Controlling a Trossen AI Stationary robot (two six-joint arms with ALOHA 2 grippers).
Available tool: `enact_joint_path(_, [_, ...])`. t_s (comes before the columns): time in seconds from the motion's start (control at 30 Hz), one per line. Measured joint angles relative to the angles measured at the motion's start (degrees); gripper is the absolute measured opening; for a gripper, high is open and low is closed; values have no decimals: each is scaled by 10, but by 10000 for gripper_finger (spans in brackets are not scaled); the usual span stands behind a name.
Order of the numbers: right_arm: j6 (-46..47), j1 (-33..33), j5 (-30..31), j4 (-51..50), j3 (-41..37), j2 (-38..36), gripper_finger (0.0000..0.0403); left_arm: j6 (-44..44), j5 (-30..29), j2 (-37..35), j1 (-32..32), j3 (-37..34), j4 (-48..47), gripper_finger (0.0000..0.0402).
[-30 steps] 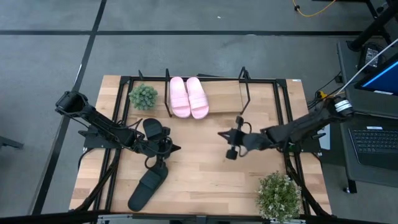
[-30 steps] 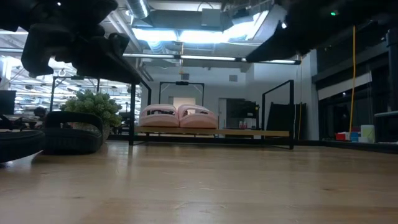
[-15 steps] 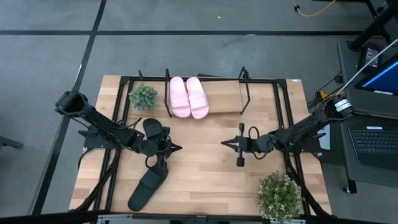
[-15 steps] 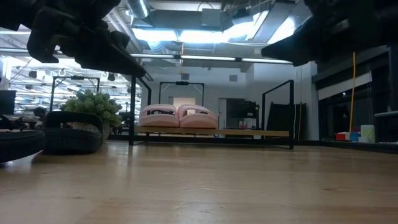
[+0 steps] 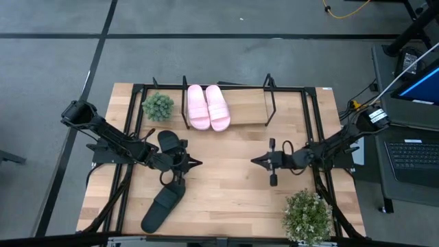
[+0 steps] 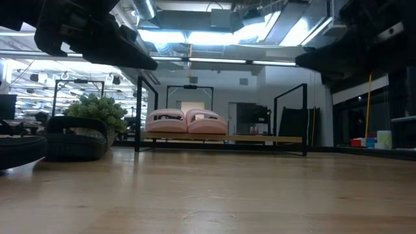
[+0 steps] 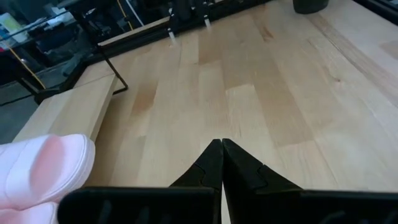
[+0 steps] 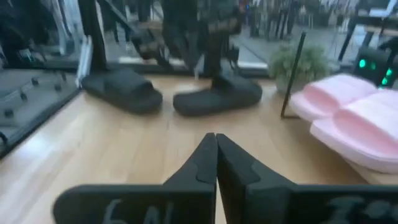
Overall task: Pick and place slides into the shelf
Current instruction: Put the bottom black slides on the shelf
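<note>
Two pale pink slides [image 5: 199,107] [image 5: 219,107] lie side by side, soles down, on the left part of the shelf [image 5: 248,110] at the table's far side. Two black slides lie on the tabletop at the left, one [image 5: 169,142] beside my left arm and one [image 5: 163,206] near the front edge. My left gripper [image 5: 197,163] is shut and empty just right of them. My right gripper [image 5: 254,161] hovers shut and empty right of the table's middle, pointing toward the left. The right wrist view shows both black slides [image 8: 121,91] [image 8: 217,93] ahead of its fingers.
A small potted plant [image 5: 158,106] stands left of the shelf, and a larger one [image 5: 306,214] at the near right corner. Black frame rails [image 5: 312,116] run along the table's sides. Bare wood lies between the two grippers.
My right gripper has drawn back toward the table's right edge and a little toward the near edge, sinking and tipping to level, still shut. My left gripper has stayed in place and tipped slightly. The slides have not moved.
</note>
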Motion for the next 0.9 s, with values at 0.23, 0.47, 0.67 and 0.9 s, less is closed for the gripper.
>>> enact_joint_path(0.23, [43, 0, 1, 29, -40, 0, 9, -23, 8, 0, 0, 0, -11, 0])
enact_joint_path(0.47, [39, 0, -1, 28, -32, 0, 11, -41, 56, 0, -18, 0, -56, 0])
enact_joint_path(0.67, [52, 0, -1, 16, -32, 0, 4, -56, 54, -5, -69, 0, -71, 0])
enact_joint_path(0.9, [63, 0, -5, 13, -32, 0, 21, -169, -2, -65, -146, 0, -169, 0])
